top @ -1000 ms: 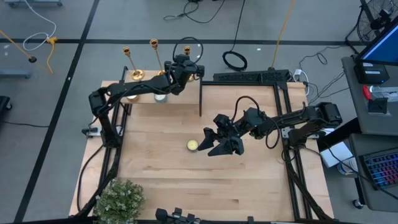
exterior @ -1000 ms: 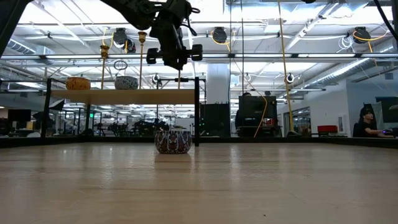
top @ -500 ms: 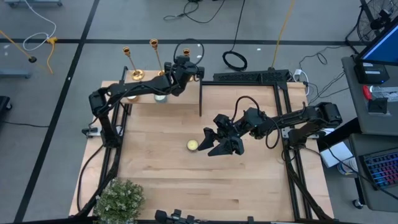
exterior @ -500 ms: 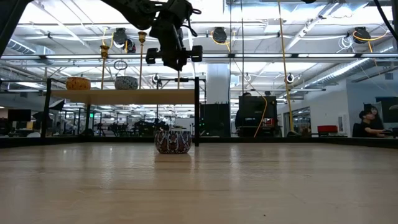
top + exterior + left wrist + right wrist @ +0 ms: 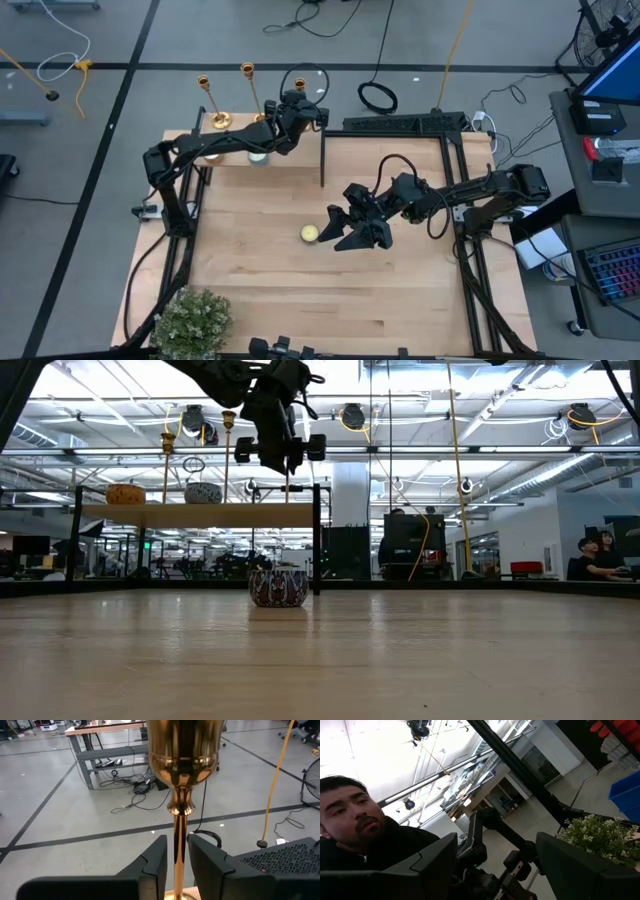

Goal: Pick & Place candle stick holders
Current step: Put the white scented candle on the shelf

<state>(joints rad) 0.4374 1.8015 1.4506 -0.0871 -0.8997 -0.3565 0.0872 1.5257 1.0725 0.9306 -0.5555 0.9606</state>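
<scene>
**A:** Jaws of our left gripper, how do they stand?

**B:** Slightly parted. We see a sliver of gap on either side of the stem of one brass candle stick holder, which is upright between them.

**A:** How many do we count?

**B:** Three holders. The other two stand beside those jaws. Our right gripper gapes empty, with one yellow tealight just off its fingertips and one potted plant well apart.
</scene>
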